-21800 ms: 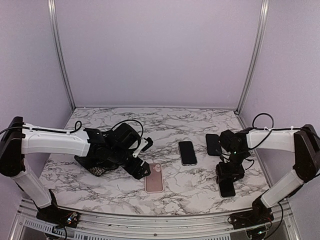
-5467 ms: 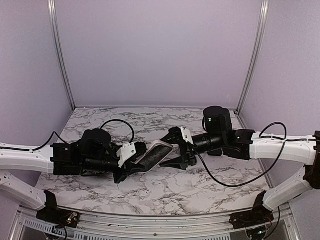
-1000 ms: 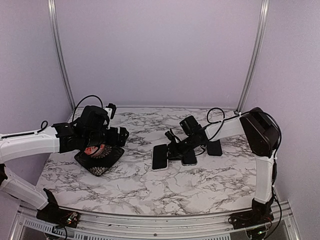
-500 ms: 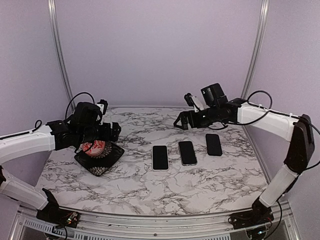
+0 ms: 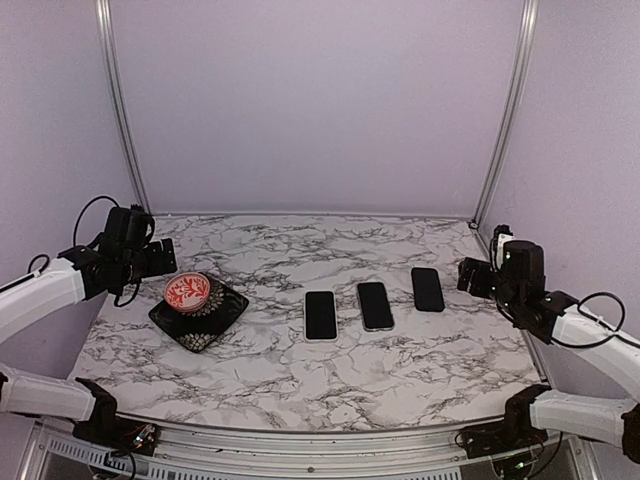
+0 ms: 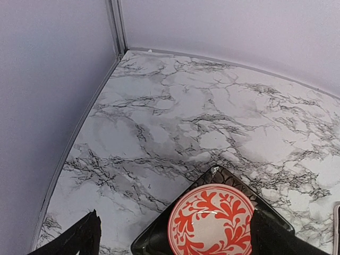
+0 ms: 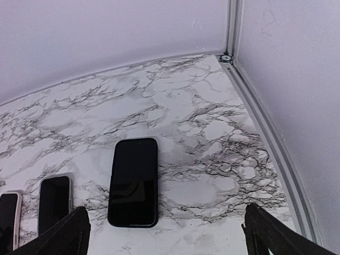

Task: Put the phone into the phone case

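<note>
While three phones lie in one row at mid-desk, dark screens up, the leftmost phone [image 5: 320,315] sits rimmed by one pale phone case [image 5: 320,340]; the middle phone [image 5: 375,305] shows a thin pale rim, the right phone [image 5: 427,289] none. Further left, one black square dish [image 5: 205,332] carries one red-patterned plate [image 5: 188,292]. At the marble desk's [image 5: 300,385] sides, the left pincer [image 5: 158,255] and right pincer [image 5: 470,275] gape fully, empty.

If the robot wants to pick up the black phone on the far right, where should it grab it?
Probably by its two long edges, coming straight down. The phone lies flat on the table, so only its thin sides offer a hold. The middle phone lies apart, leaving room for a finger.
</note>
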Robot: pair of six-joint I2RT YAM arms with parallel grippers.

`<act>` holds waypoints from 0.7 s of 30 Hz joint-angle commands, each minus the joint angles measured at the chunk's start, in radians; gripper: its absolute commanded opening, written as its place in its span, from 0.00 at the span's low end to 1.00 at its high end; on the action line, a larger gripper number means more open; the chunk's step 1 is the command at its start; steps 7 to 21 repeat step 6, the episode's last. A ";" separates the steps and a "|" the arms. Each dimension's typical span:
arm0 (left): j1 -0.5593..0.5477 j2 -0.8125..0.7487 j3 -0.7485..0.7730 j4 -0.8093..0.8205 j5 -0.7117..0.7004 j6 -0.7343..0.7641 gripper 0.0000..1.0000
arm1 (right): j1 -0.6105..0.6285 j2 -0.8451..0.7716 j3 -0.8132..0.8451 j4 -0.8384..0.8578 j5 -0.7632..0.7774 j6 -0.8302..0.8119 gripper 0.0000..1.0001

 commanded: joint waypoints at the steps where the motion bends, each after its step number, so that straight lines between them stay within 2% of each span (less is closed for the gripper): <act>1: 0.016 -0.014 -0.011 -0.038 -0.048 -0.017 0.99 | -0.004 -0.076 -0.113 0.148 0.192 0.089 0.99; 6: 0.020 -0.013 -0.012 -0.037 -0.049 -0.009 0.99 | -0.005 -0.088 -0.181 0.216 0.254 0.131 0.99; 21: 0.020 -0.013 -0.012 -0.037 -0.049 -0.009 0.99 | -0.005 -0.088 -0.181 0.216 0.254 0.131 0.99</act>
